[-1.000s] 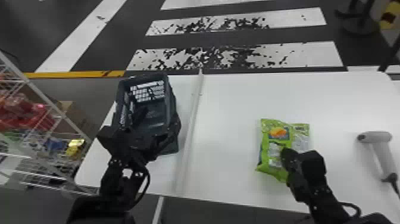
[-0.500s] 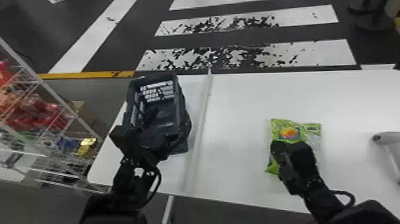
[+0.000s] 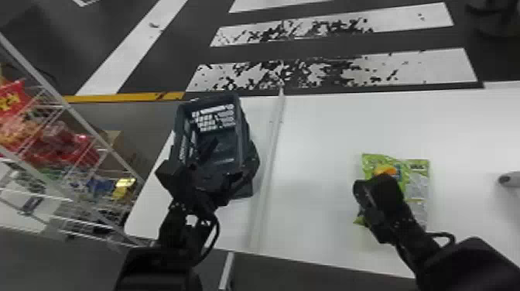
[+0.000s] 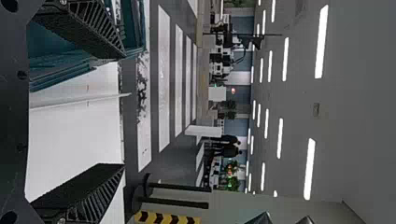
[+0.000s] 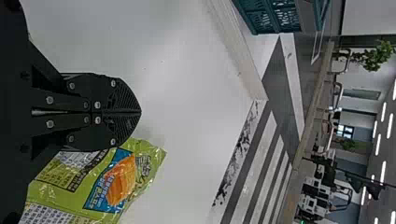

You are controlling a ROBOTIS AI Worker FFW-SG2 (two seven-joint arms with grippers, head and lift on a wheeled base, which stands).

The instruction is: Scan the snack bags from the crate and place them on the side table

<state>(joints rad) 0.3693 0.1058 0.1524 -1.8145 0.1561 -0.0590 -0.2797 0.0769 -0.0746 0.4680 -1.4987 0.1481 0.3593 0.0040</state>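
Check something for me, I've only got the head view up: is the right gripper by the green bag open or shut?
Observer: Shut. In the right wrist view, the right gripper has its two fingertips meeting.
Operator: Any of the bag caught between them?
Observer: No, there's no bag material at the tips where they meet.
Operator: And the left gripper?
Observer: Open. The left wrist view shows its two fingers wide apart.
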